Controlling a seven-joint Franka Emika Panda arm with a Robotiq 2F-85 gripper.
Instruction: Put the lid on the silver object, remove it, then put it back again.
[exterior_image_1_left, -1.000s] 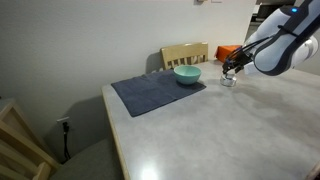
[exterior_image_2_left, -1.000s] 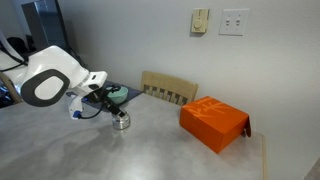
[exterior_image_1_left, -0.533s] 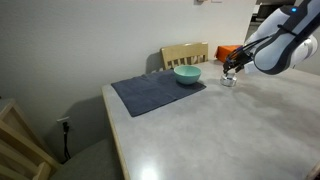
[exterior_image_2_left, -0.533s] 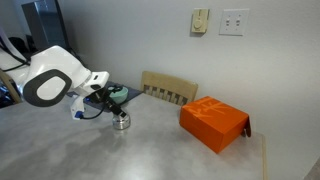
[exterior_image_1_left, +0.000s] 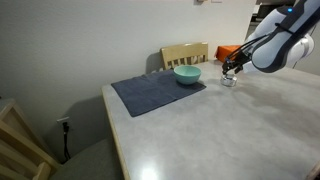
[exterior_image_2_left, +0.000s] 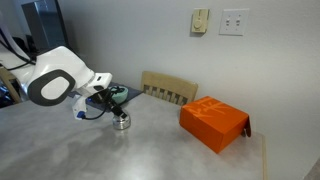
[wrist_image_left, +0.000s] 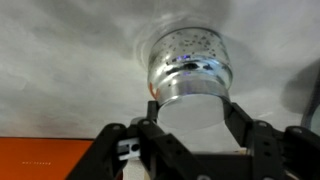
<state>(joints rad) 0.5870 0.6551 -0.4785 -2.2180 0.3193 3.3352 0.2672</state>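
Observation:
The silver object (wrist_image_left: 188, 62), a short shiny pot, stands on the grey table just beyond my fingertips. Between the black fingers (wrist_image_left: 236, 118) sits the lid (wrist_image_left: 190, 108), a pale round disc, right at the pot's near edge; whether it touches the pot I cannot tell. My gripper (wrist_image_left: 190, 116) is shut on the lid. In both exterior views the gripper (exterior_image_1_left: 229, 71) (exterior_image_2_left: 112, 108) hangs low over the small silver object (exterior_image_1_left: 228, 81) (exterior_image_2_left: 121, 122); the lid is too small to make out there.
A teal bowl (exterior_image_1_left: 187, 74) (exterior_image_2_left: 118, 94) rests on a dark mat (exterior_image_1_left: 158, 92) beside the pot. An orange box (exterior_image_2_left: 213, 123) (exterior_image_1_left: 228, 51) (wrist_image_left: 40, 158) lies close on the other side. A wooden chair (exterior_image_1_left: 185, 54) (exterior_image_2_left: 168, 90) stands behind the table.
The arm's upper body has barely moved. The gripper stays at the silver pot, still shut on the lid.

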